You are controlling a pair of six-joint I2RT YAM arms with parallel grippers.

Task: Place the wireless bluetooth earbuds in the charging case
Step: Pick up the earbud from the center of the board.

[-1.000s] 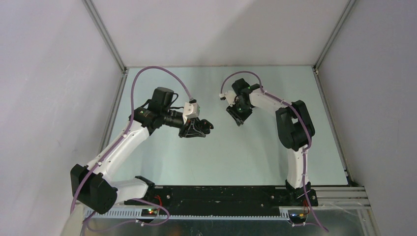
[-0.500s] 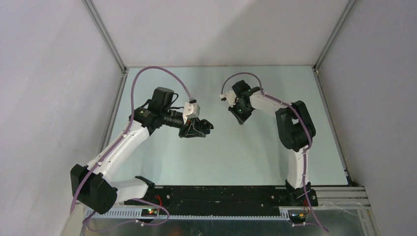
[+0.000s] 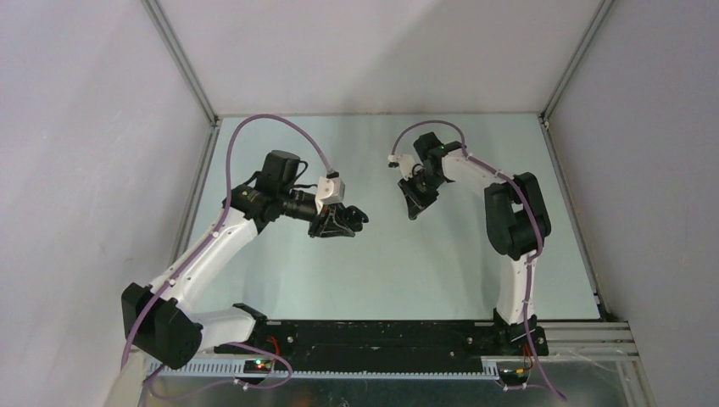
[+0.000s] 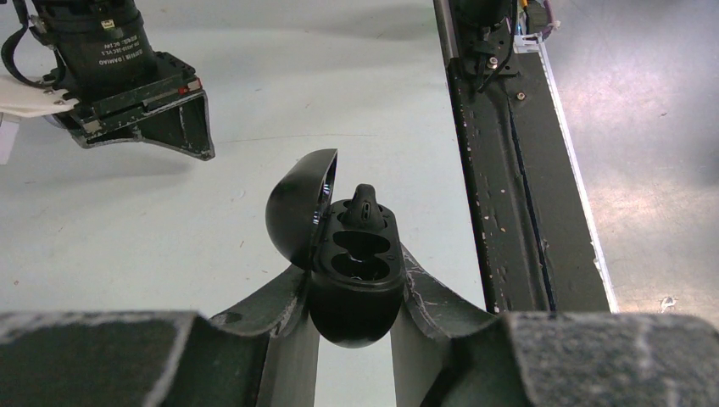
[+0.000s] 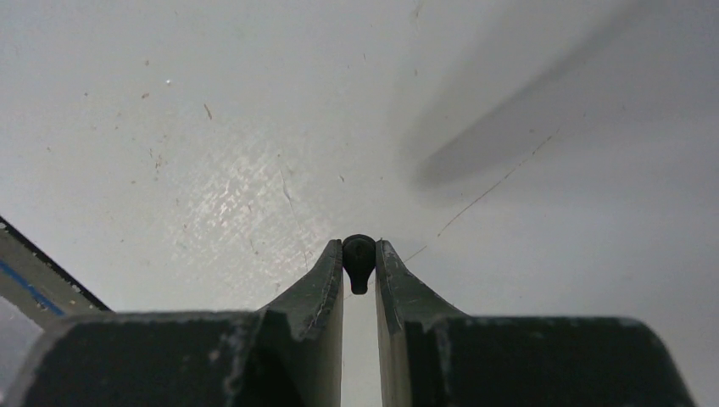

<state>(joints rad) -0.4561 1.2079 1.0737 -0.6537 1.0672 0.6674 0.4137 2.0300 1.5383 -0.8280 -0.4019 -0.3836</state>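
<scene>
So, closest in, the left gripper (image 4: 356, 278) has its fingers clamped on the lower body of the black charging case (image 4: 353, 315). It's holding the case up off the table (image 4: 127, 237), with the lid (image 4: 297, 208) flipped open past the left fingertip. Just beyond the fingertips, the nearer socket (image 4: 360, 254) looks empty. The farther one already has a black earbud (image 4: 366, 203) poking out of it, though I can't tell if it's fully seated. On the other arm, the right gripper (image 5: 359, 248) has its fingers pinched together on the second black earbud (image 5: 359, 261). That bud sits right at the tips with its narrow end pointing back between the fingers, and there's nothing but bare table beyond. In the left wrist view, the right gripper hangs farther out, past the open lid and off to the left, well apart from the case. My read is that one bud is in, the other is picked up, and getting a fresh grip on it low over the table is the step in hand. The next move is to open the right fingers there and grip the bud again; after that it needs the tips brought over that empty nearer socket and the bud turned to match it. Then it's a gentle drop and release while the left side keeps the case steady. For writing, there's a label (image 4: 106, 59) on the right gripper's motor housing, but the print is too small for me to read. I can't see any logo on the case.
</scene>
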